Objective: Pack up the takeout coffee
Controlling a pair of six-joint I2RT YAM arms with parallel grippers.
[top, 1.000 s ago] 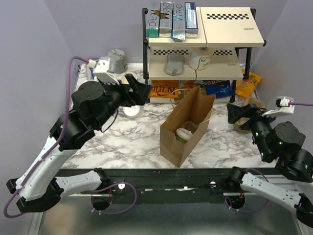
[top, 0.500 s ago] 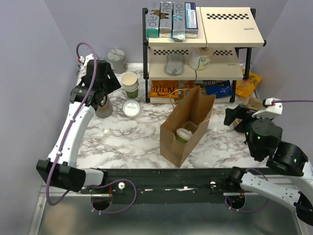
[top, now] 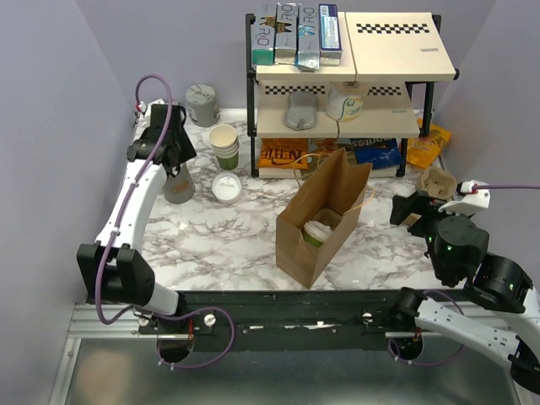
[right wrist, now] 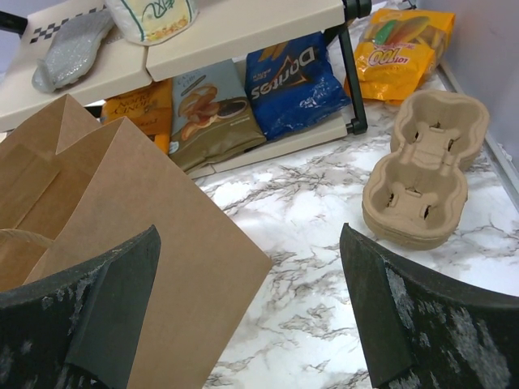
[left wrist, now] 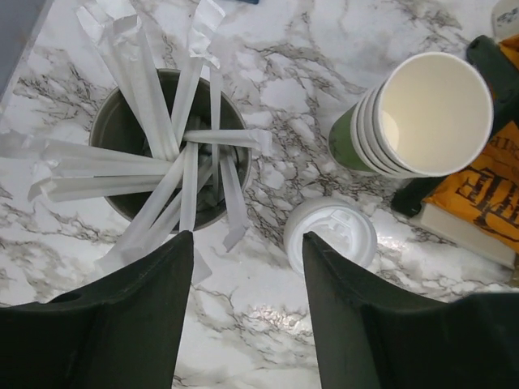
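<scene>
Brown paper bag [top: 325, 215] stands open in the middle of a white marble table [top: 219, 240]. Inside it is the takeout coffee [top: 318, 231], a small paper cup seen from above with its white round lid on and a strip of its green band showing. It appears to sit upright at the bottom of the bag. The left gripper [left wrist: 247, 243] hangs at the far left over a grey cup of paper-wrapped white sticks [left wrist: 166, 146], fingers apart with nothing between them. A loose white lid [left wrist: 331, 235] and a stack of lidless cups [left wrist: 422, 113] sit just beside the grey cup. The right gripper [right wrist: 247, 275] hovers to the right of the bag with its jaws spread wide and empty, and pulp cup carriers [right wrist: 426, 170] lie beyond it. Judging by its look, the coffee cup is light and thin-walled, so a hard squeeze would dent it or pop the lid. If it is filled, it would be heavier and would spill if tipped. The safest hold would be a gentle one around the cream upper wall just under the lid, where the rolled rim stiffens the paper. The bag's soft sides would crowd any reach down to it.
</scene>
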